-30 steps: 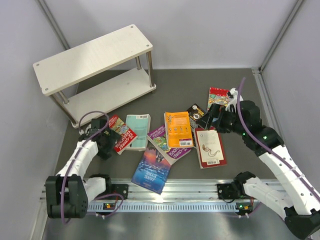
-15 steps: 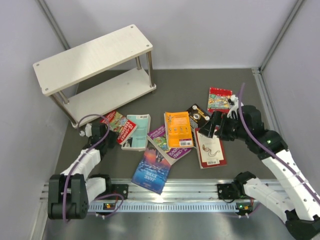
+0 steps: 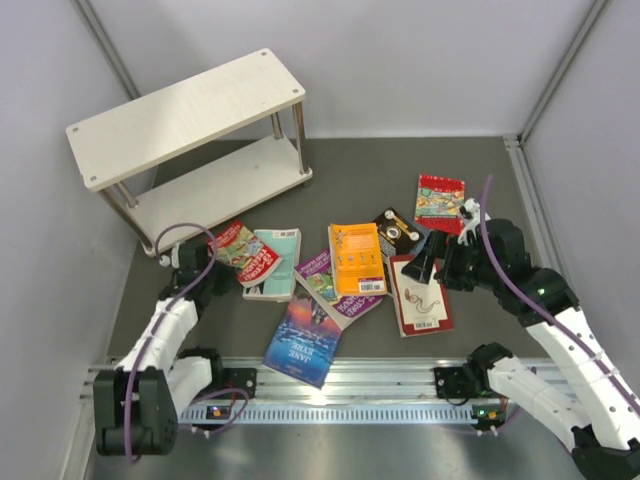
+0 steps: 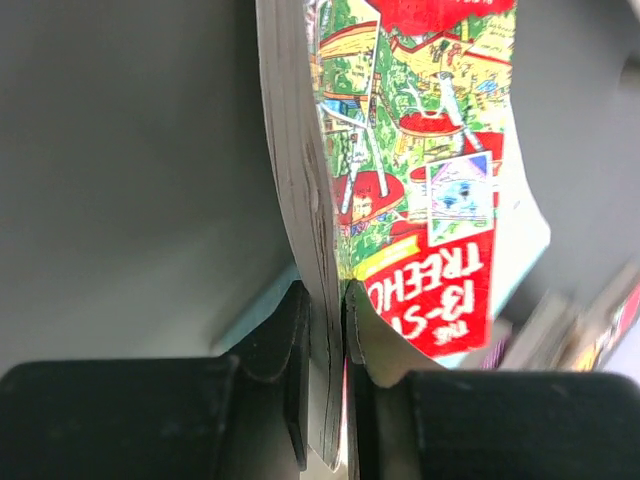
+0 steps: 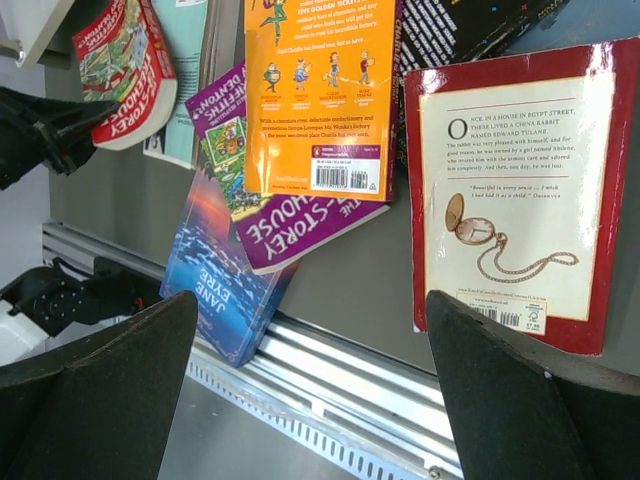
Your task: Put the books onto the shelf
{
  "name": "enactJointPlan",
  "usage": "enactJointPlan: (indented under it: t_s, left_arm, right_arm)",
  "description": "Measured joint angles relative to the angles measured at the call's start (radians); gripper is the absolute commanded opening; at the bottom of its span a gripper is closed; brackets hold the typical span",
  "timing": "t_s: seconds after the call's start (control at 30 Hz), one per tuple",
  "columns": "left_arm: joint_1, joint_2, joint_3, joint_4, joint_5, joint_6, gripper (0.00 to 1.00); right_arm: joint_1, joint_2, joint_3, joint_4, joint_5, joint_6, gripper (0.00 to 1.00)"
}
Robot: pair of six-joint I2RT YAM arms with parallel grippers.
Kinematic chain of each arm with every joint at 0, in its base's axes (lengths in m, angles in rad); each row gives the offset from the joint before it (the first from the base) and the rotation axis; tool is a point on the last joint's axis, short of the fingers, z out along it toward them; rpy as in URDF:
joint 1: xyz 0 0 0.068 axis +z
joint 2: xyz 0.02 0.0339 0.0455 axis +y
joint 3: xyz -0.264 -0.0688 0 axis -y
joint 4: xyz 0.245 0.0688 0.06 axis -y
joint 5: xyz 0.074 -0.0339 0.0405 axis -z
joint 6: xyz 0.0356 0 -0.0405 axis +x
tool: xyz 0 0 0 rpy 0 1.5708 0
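Shelf [image 3: 185,110]: back left of desk [image 3: 360,180]. Left gripper [image 4: 328,300]: closed tight on edge of red book [image 4: 430,200], just beside teal book [image 3: 277,262]. Other books [image 3: 356,258]: scattered flat mid-desk, off the shelf. Right gripper [image 3: 437,265]: jaws wide, over maroon book [image 3: 420,295].

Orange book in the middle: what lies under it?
Under the orange book lies a purple book, its near end sticking out and resting on the blue Jane Eyre book. The rest of the purple cover is hidden, as is anything else beneath.

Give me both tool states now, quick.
Left tool: closed on the red treehouse book.
Right tool: open, holding nothing.
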Motion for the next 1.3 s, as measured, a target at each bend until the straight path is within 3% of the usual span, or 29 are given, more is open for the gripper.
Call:
enactJointPlan:
  t_s: [0.2,0.4,0.7,1.0,1.3]
  left_arm:
    - [-0.003,-0.180,0.100,-0.273,0.121,0.068,0.00]
    - [-0.086,-0.147,0.397,-0.435,0.240,0.151,0.00]
    - [-0.262,0.197,1.198,-0.509,0.321,0.333,0.00]
    - [-0.269,0.613,1.835,-0.562,0.189,0.415,0.00]
    - [-0.215,0.827,1.882,-0.552,0.056,0.357,0.00]
  right_arm:
    - [0.000,0.000,-0.018,0.008,0.000,0.007,0.96]
    - [0.000,0.000,-0.053,0.011,-0.007,0.007,0.95]
    - [0.000,0.001,-0.102,0.044,-0.040,0.010,0.95]
    - [0.000,-0.036,-0.103,0.066,-0.067,0.021,0.95]
    - [0.000,-0.063,-0.094,0.035,-0.063,-0.002,0.96]
